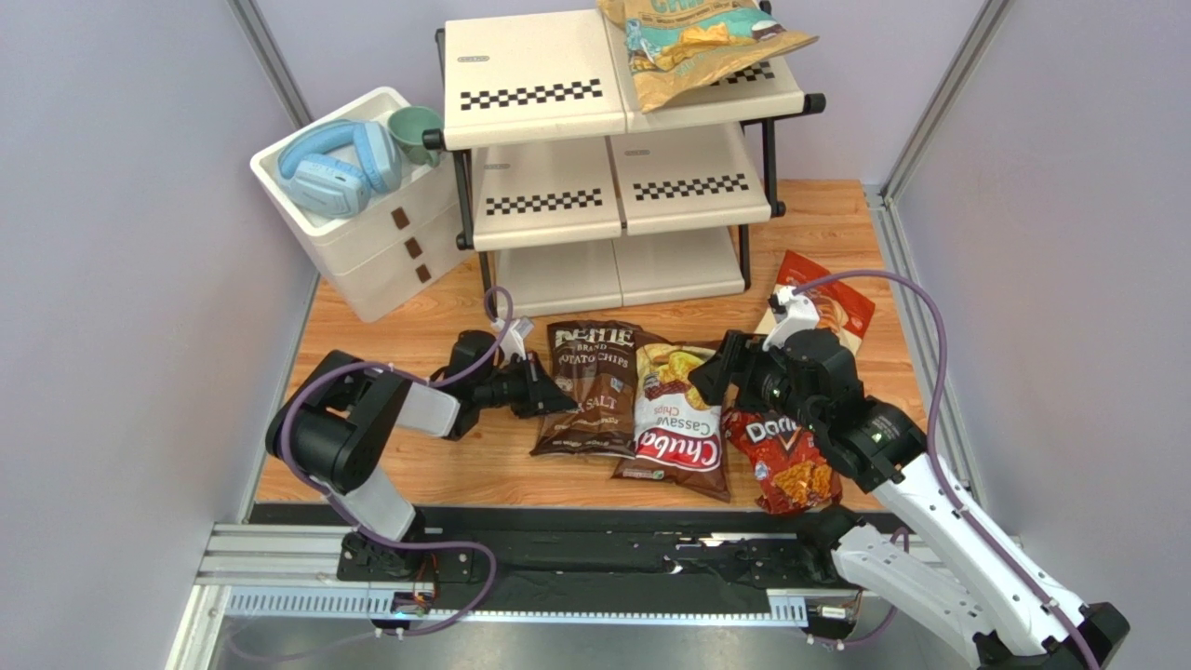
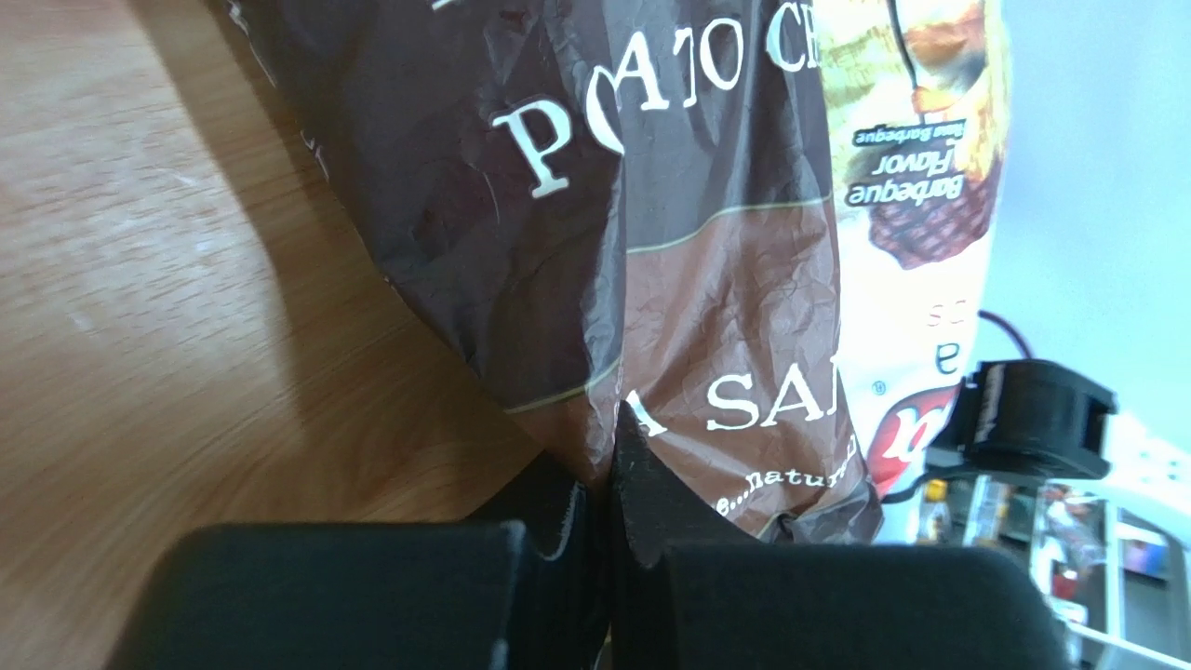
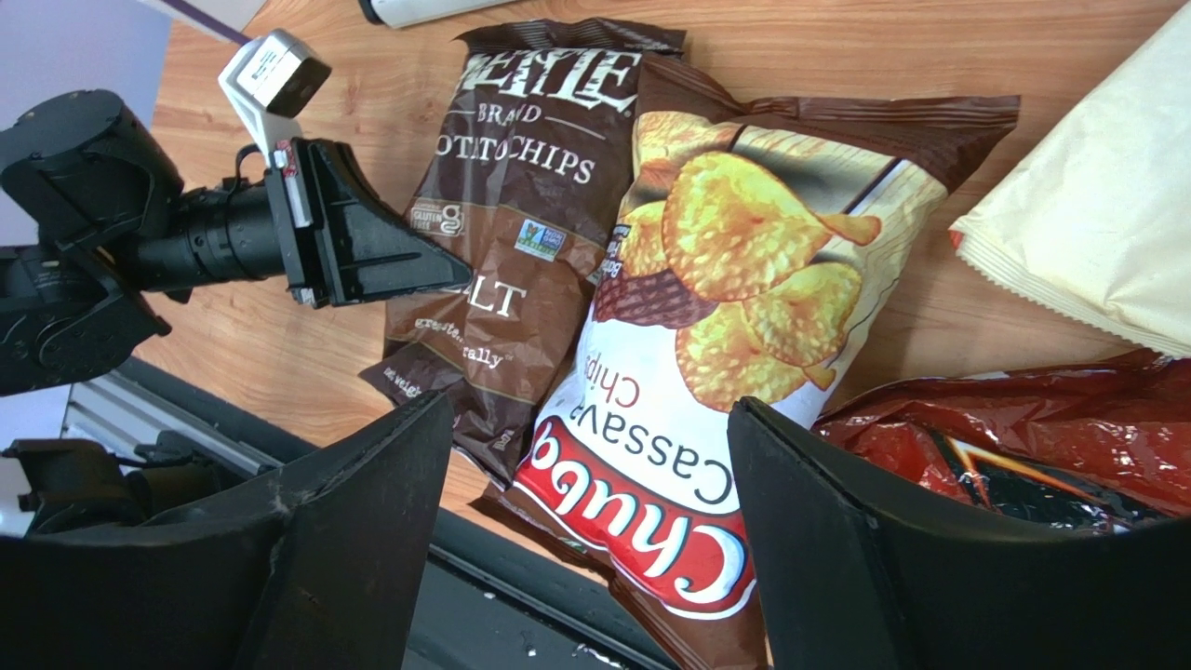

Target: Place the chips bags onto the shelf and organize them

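**Left pinches brown bag, right gapes**

Top view: left gripper (image 1: pixel 559 401) at the brown bag's (image 1: pixel 594 384) left edge, centre frame; shelf (image 1: pixel 559 84) above.
Left wrist: jaws clamped on the bag's edge.
Right wrist: right gripper (image 3: pixel 587 419) spread wide, holding nothing, over the white-red bag (image 3: pixel 727 307).

Above the left gripper (image 2: pixel 611 496), the dark brown bag (image 2: pixel 559 210) runs off the picture's top edge and its lower corner disappears between the blurred fingers (image 2: pixel 350 593), while the arm just behind the right gripper (image 1: pixel 716 371) covers part of the red Doritos bag (image 1: pixel 794 482).

Left arm (image 1: pixel 336 426) and right arm (image 1: pixel 923 545) black-jointed with pale shells, looped purple cables (image 1: pixel 934 366), matte black wedge-shaped tool fingers (image 3: pixel 350 545).
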You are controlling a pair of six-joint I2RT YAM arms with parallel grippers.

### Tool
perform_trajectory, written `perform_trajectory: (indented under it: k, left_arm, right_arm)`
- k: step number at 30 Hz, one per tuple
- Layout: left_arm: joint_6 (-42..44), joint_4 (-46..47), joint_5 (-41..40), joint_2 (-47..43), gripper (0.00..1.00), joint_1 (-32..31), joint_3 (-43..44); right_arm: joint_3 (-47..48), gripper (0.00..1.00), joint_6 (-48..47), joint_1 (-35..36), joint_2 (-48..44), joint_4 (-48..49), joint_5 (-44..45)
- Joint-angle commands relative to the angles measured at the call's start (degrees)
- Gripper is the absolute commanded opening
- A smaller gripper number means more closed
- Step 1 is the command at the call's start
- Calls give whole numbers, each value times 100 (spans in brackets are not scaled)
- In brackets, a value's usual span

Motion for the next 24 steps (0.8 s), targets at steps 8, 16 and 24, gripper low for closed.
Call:
perform_trajectory:
  k: [8, 16, 24]
  left_arm:
    - [-553, -274, -709, -2420, 0, -66, -603]
    - [-579, -3728, -2856, -6135, 0, -75, -454]
    - [-781, -4092, -3173, -6664, 0, -233, -963]
  right_arm:
    - [-241, 77, 90, 120, -102, 482, -734]
    - [-786, 77, 1214, 743, -111, 1428, -981]
    - [-699, 79, 2225, 2192, 521, 2160, 81]
